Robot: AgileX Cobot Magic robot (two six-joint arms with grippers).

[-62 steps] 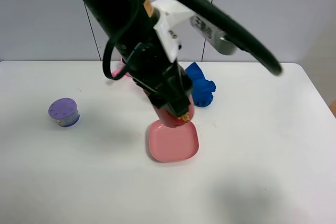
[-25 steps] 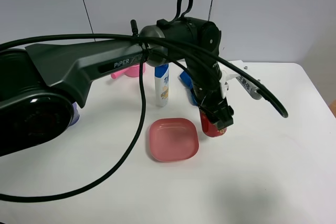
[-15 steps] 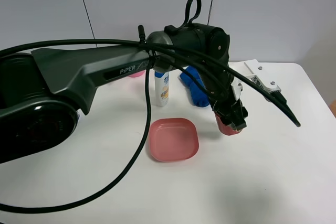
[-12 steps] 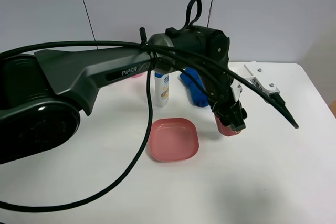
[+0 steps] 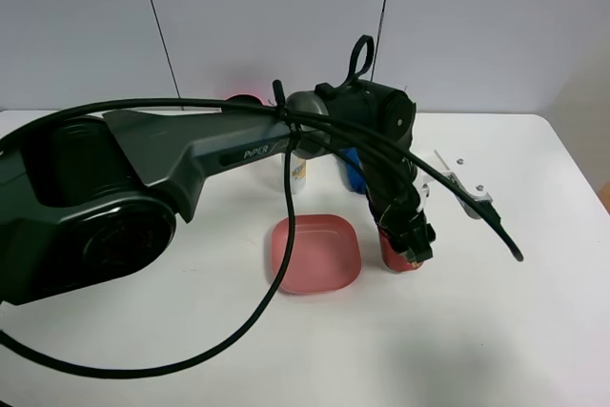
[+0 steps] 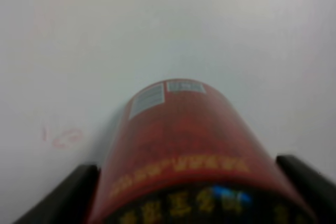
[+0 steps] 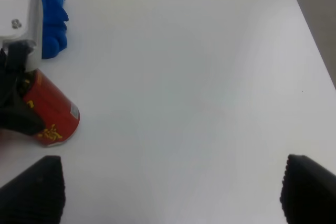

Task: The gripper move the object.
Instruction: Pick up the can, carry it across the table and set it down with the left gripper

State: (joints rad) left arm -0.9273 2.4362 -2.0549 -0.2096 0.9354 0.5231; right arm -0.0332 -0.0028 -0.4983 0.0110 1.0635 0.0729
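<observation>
The red can point(image 5: 398, 258) is tilted and low over the white table, just right of the pink plate point(image 5: 315, 253). My left gripper point(image 5: 408, 238), the black jawed end of the large black arm, is shut on the can from above. In the left wrist view the can point(image 6: 184, 150) fills the space between the two dark fingertips point(image 6: 58, 198). The right wrist view shows the can point(image 7: 50, 111) from the side, with the left gripper's black jaws point(image 7: 13, 103) around its top. My right gripper point(image 7: 170, 195) is open and empty, with only its two fingertips showing.
A white shampoo bottle point(image 5: 299, 171) and a blue cloth point(image 5: 349, 165) stand behind the arm, mostly hidden; the cloth also shows in the right wrist view point(image 7: 50, 19). A pink item point(image 5: 238, 100) lies at the back. The table's right edge point(image 5: 577, 164) is near.
The left arm carried the can from over the plate to the right of it, then lowered it and drew it slightly back toward the plate. The jaws stayed shut on it.
</observation>
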